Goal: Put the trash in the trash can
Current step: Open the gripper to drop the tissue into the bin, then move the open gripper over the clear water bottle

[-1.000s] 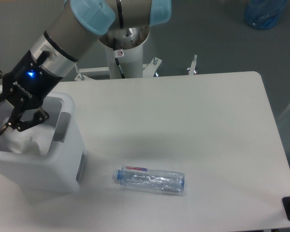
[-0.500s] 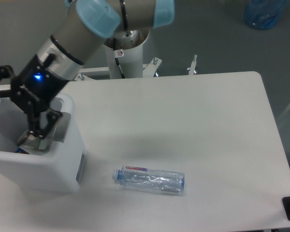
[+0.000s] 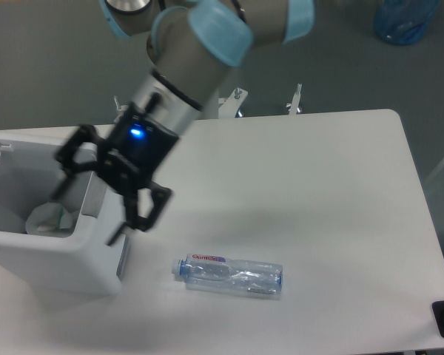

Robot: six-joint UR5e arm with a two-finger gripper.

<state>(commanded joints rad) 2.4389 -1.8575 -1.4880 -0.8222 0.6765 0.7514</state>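
Gripper [image 3: 89, 200] spread wide and holding nothing, motion-blurred, black fingers splayed in the left half of the frame, one finger [image 3: 65, 174] over the open inside of the trash can, the other [image 3: 120, 233] angled down past the bin's outer right wall toward the tabletop. Blue light glowing on the black wrist body just above, at left of centre. Behind it, the silver arm [image 3: 181, 81] with pale blue joint caps, slanting up to the top centre of the frame. Directly left and below, the trash can [image 3: 52, 259], a large white rectangular bin filling the lower left, with a grey panel on its right side. Inside it, down at the bottom, a crumpled translucent-white wrapper [image 3: 50, 220] with a green bit showing. Lower centre of the frame, on the white tabletop [image 3: 303, 192], a clear crinkled plastic bottle [image 3: 231, 275] lying on its side, blue cap pointing left, red-and-blue label near the neck, apart from the bin and below and right of the gripper. Far upper right, on the grey floor, a blue object [image 3: 405, 18], partly cut off by the frame edge.
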